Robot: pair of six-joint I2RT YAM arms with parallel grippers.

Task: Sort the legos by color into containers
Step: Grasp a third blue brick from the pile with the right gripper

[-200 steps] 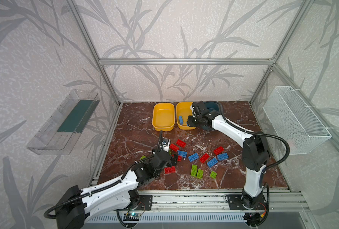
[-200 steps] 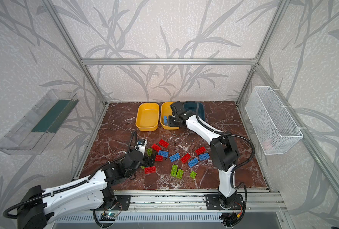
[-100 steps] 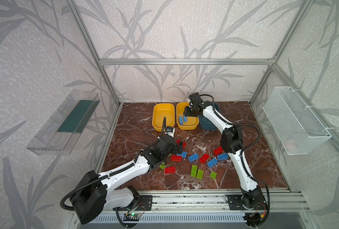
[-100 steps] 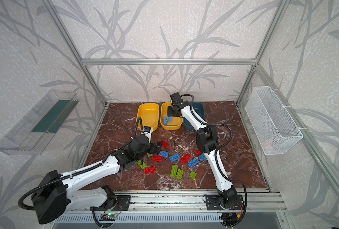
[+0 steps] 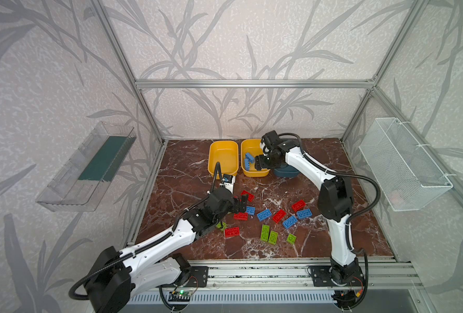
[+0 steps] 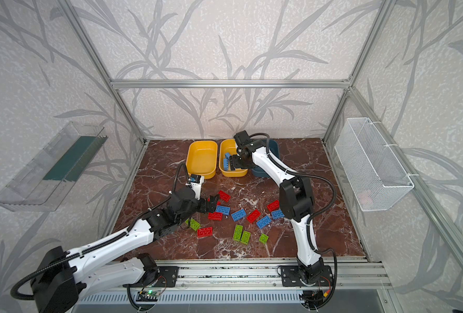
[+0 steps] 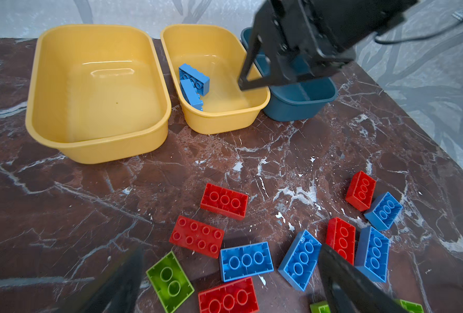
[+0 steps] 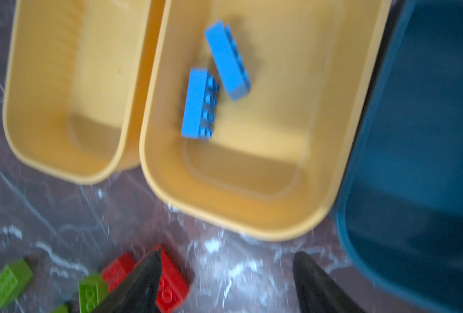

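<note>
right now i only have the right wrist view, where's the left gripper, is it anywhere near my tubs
Observer: No. The left gripper is open, above the loose bricks on the table, apart from the middle yellow tub.
Operator: how many blues on the table
Observer: Four blue bricks lie loose. The rightmost one sits beside a red brick.
Operator: and greens
Observer: At least four green bricks show. Two of them lie side by side at the pile's near edge.
</note>
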